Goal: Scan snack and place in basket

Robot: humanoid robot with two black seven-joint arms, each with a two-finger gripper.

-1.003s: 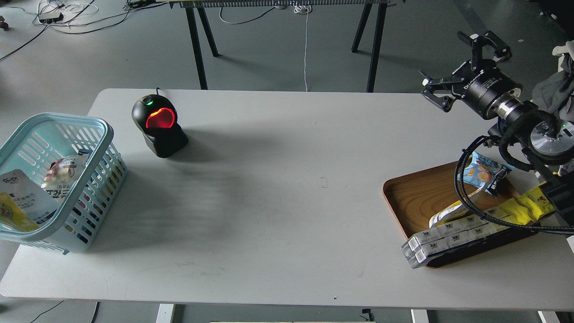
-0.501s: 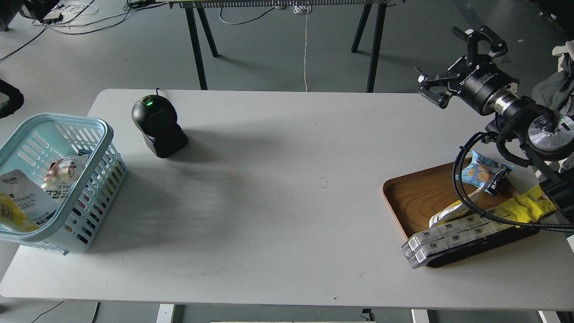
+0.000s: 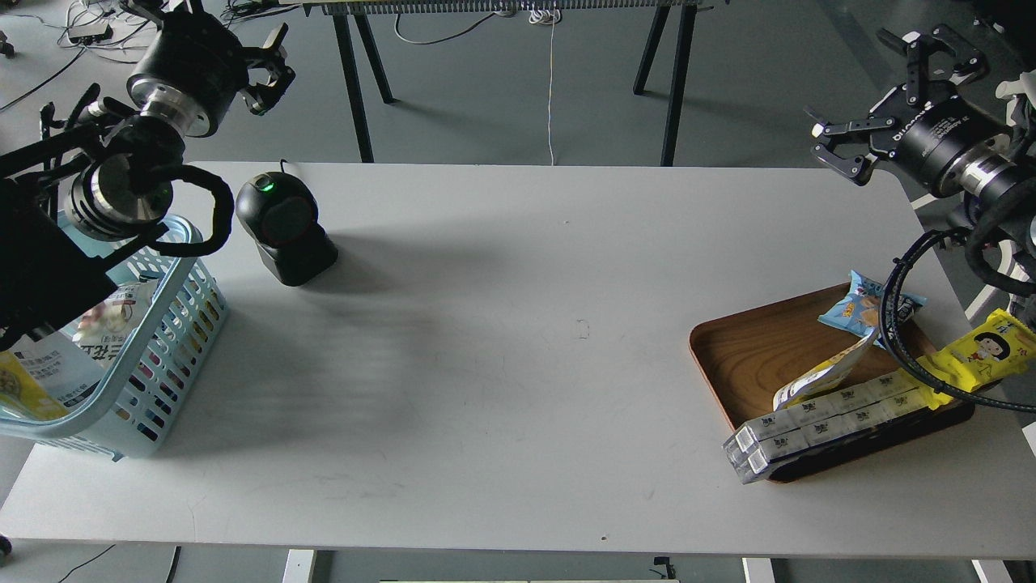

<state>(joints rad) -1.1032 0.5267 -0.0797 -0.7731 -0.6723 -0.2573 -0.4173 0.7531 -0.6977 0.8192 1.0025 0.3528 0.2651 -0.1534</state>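
The snack (image 3: 36, 374), a yellow-and-white pouch with black text, lies inside the light blue basket (image 3: 182, 324) at the table's left edge, partly hidden by my left arm. My left gripper (image 3: 214, 20) is open and empty. It is raised high above the table's far left corner, behind the basket and the scanner. My right gripper (image 3: 858, 85) is open and empty. It is raised above the table's far right corner, well behind the wooden tray.
A black barcode scanner (image 3: 283, 227) with a green light stands right of the basket. A second pouch (image 3: 113, 316) lies in the basket. The brown wooden tray (image 3: 745, 356) at the right holds a blue packet (image 3: 858, 304), a yellow cartoon-face packet (image 3: 983, 348), a yellow-white pouch (image 3: 821, 376) and white boxes (image 3: 809, 425).
My left arm has come into view from the left, its gripper coming down above the basket. My right gripper has moved right, uncovering the yellow cartoon packet. The scanner's red glow has gone out.
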